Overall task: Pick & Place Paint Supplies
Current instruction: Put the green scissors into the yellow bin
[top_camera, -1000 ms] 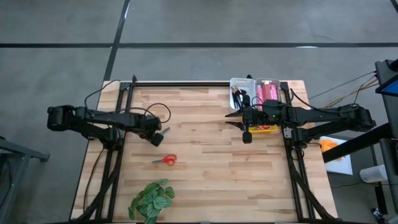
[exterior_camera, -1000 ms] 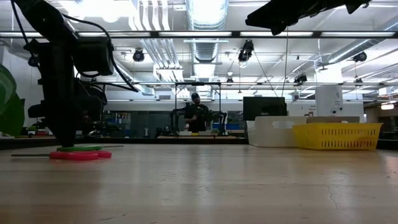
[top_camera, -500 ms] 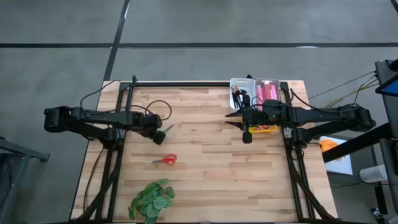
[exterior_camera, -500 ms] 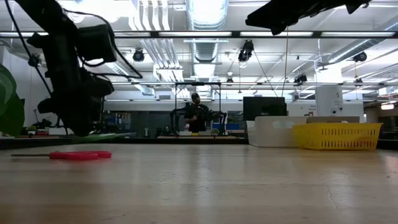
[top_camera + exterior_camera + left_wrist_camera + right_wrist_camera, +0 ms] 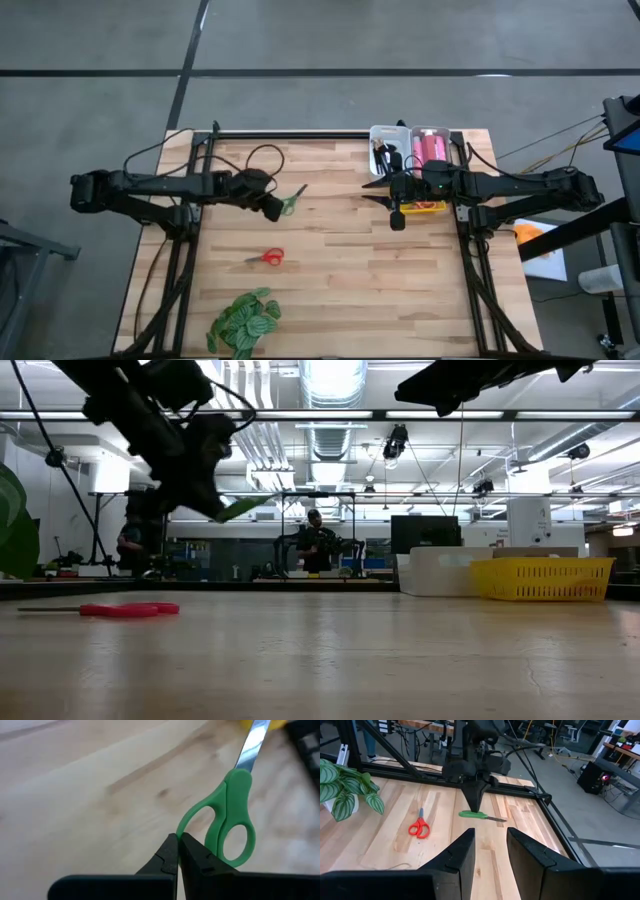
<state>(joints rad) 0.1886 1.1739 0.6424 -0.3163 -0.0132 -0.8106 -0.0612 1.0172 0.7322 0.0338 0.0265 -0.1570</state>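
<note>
The left end effector [image 5: 272,207] pinches the green scissors [image 5: 291,202] by one handle loop; light, stiff plastic, they may pivot, blade pointing away from it.

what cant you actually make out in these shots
- White bin contents: high view, too small, partly under the right pincer.
- Yellow basket contents: low view, walls hide them.
- Green scissors blade tip: left wrist view, cut off by the edge; left pincer covers one handle loop.
</note>
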